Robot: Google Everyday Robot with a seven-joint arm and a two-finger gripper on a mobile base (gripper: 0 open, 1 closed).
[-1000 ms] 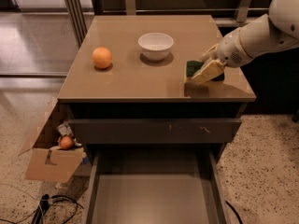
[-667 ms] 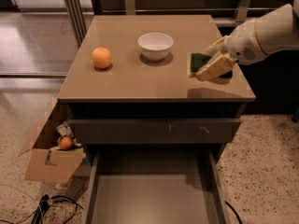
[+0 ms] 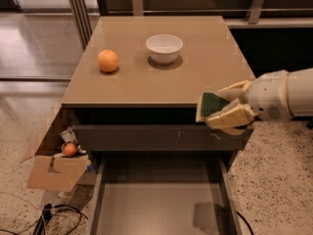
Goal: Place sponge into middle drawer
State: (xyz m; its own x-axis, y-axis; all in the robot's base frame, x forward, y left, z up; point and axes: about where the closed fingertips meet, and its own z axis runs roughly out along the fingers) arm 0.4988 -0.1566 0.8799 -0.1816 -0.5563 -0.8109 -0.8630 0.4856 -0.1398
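The gripper [image 3: 222, 106] is reaching in from the right and hanging just off the worktop's [image 3: 195, 77] front right corner, its two pale fingers clamping the sponge [image 3: 211, 104]. The sponge is hovering past the front edge, above the open middle drawer [image 3: 146, 209]. An orange [image 3: 108, 61] is sitting near the left edge, and a white bowl [image 3: 164, 48] is sitting toward the back.

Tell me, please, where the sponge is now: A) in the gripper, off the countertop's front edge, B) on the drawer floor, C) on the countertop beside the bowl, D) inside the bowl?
A: the gripper holds the sponge in its jaws past the countertop's front edge, over the open middle drawer.
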